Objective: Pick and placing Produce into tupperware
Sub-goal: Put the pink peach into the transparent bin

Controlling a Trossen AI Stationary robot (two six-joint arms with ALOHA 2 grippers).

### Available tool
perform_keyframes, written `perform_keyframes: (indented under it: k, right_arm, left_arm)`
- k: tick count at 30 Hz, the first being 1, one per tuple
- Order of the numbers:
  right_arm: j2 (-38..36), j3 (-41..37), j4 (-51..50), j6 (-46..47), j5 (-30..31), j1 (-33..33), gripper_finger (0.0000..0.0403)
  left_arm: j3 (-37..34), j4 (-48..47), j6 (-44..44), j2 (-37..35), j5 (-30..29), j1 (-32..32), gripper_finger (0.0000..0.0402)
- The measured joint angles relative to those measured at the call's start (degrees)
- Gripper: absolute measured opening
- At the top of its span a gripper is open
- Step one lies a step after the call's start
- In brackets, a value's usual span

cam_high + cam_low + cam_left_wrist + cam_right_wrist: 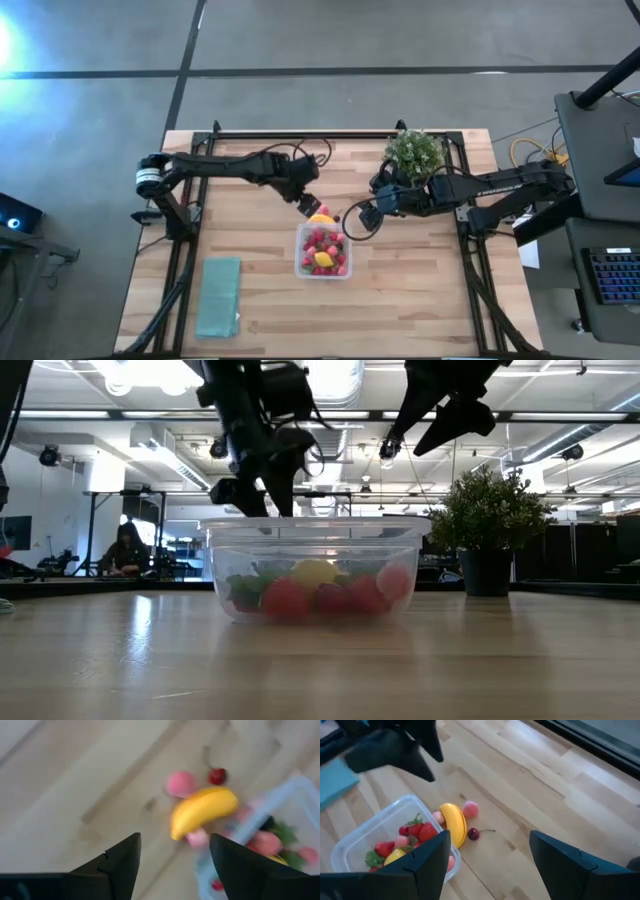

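L gripper (303, 203) fingers apart, empty, hovering by banana (454, 824) lying on table beside tupperware (302, 263). R gripper (362, 220) also apart, empty, nearby. My worry: bad approach knocks banana away, scatters cherry (473, 834), pink piece (470, 809); arms cld clash.

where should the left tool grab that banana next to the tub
Grip the banana across its narrow middle, coming straight down from above. It lies flat on the table against the tupperware rim, so fingers should straddle its short width, clear of the pink piece and cherry. The left tool hangs open above.
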Motion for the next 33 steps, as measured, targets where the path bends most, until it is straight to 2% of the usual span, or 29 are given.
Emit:
perform_keyframes:
  k: [5,12,25,33]
  right_arm:
    - [0.0,-0.02,0.01,2.19,1.66,-0.77,0.0262]
    - [0.0,-1.15,0.98,4.45,2.47,-1.89,0.0265]
    - [0.0,-3.12,1.51,6.38,2.32,-2.0,0.0265]
    - [0.0,-3.17,1.5,6.35,2.11,-2.0,0.0259]
  left_arm:
    - [0.0,0.08,0.54,3.08,1.74,0.75,0.0221]
    - [0.26,0.61,3.05,7.64,3.34,-2.53,0.0221]
    - [0.26,3.69,2.61,7.76,3.18,-6.23,0.0221]
    - [0.24,6.01,-3.31,9.3,2.64,-6.31,0.0221]
